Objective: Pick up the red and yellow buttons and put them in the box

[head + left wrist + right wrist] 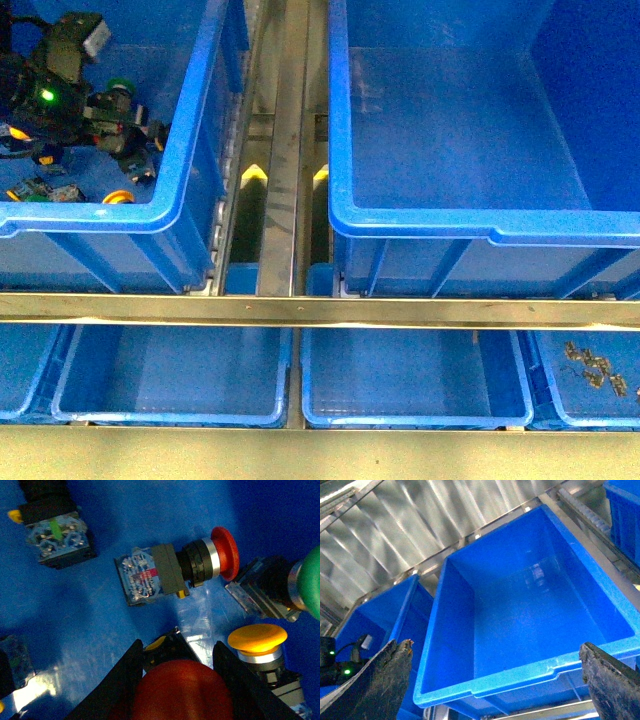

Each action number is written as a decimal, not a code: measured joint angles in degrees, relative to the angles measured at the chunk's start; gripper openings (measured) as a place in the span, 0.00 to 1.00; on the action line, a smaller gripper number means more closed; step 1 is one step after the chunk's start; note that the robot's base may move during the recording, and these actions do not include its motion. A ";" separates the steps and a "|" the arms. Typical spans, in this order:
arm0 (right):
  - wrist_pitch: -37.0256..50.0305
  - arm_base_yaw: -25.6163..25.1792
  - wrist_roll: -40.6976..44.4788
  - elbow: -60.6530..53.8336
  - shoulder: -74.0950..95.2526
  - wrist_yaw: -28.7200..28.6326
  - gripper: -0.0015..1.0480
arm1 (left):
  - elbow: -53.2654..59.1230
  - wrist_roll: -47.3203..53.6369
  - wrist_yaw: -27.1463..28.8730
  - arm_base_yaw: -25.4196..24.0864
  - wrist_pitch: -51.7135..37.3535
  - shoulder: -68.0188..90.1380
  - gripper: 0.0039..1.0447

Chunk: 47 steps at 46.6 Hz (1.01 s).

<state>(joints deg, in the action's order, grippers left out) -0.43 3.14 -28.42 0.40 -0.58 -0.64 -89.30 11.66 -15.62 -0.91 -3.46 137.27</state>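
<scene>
red button point(181, 692): gripped, cap up | yellow button point(257, 639): on its side, just beside | box point(450, 218): blue, deep

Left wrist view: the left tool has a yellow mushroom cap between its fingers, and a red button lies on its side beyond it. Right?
No: the left wrist view shows the cap held in the left tool is red, not yellow. The yellow button lies outside its grip. The red button beyond does lie on its side.
</scene>
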 joint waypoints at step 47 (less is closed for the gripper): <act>0.00 0.00 0.00 0.00 0.00 0.00 0.94 | 30.03 -56.37 -20.59 5.46 -5.29 -39.32 0.32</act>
<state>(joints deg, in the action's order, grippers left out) -0.43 3.14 -28.42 0.40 -0.58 -0.64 -59.27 -44.71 -36.21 4.56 -8.75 97.95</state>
